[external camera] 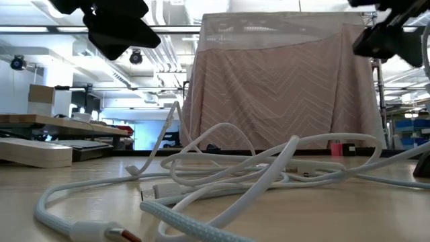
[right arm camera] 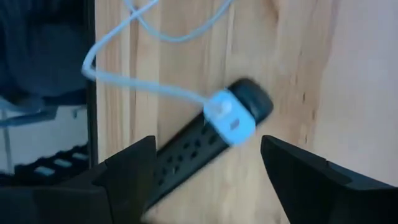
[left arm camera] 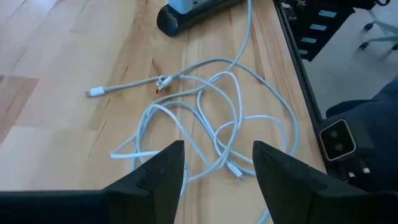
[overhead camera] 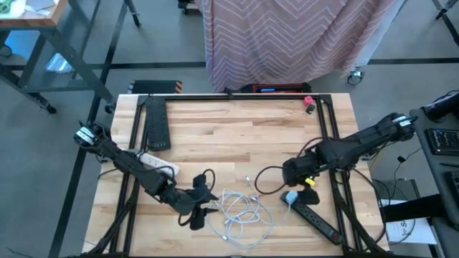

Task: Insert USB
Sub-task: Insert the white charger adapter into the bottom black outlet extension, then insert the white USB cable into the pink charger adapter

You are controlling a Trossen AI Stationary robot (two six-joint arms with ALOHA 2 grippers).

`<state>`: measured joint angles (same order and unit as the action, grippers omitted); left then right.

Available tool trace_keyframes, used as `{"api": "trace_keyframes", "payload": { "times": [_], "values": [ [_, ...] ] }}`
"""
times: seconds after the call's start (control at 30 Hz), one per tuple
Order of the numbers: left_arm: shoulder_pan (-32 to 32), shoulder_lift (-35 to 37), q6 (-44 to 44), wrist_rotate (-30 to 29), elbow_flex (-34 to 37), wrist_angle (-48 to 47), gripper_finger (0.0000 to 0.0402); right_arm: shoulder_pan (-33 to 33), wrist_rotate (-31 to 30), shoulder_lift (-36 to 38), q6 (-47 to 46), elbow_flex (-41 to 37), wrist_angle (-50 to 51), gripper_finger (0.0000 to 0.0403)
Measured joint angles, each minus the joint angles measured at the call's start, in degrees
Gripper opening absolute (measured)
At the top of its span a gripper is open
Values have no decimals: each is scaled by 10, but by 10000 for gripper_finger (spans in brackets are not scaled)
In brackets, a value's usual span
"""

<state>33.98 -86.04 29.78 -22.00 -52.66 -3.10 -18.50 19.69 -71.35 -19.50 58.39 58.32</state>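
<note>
USB cable [overhead camera: 240,211] lies loose in a tangle on the bench [overhead camera: 215,136], near the front edge. Its white charger [right arm camera: 229,118] sits plugged into the black power strip [overhead camera: 319,221]. Left tool [left arm camera: 217,165] spread, empty above the tangle. Right tool [right arm camera: 205,168] wide apart, empty over the charger.

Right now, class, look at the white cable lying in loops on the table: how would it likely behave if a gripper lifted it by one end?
The white cable lies in loose, overlapping loops, so it probably sags and trails. Its crossings suggest it may snag on itself. One end seems plugged into the pale adapter on the black power strip, which may tug back.
</note>
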Motion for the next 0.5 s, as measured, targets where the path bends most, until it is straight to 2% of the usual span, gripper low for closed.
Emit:
{"api": "trace_keyframes", "payload": {
  "times": [0.13,0.23,0.37,0.5],
  "values": [
    [0,0,14,0,2,0,178,0,-55,14,3,32,49,282],
    [1,0,24,-22,11,5,178,0,-108,27,1,39,27,274],
    [1,0,51,-36,46,50,181,0,-149,27,27,31,-52,264],
    [1,-1,54,-37,115,192,194,0,-204,11,54,-3,-187,254]
  ]
}}
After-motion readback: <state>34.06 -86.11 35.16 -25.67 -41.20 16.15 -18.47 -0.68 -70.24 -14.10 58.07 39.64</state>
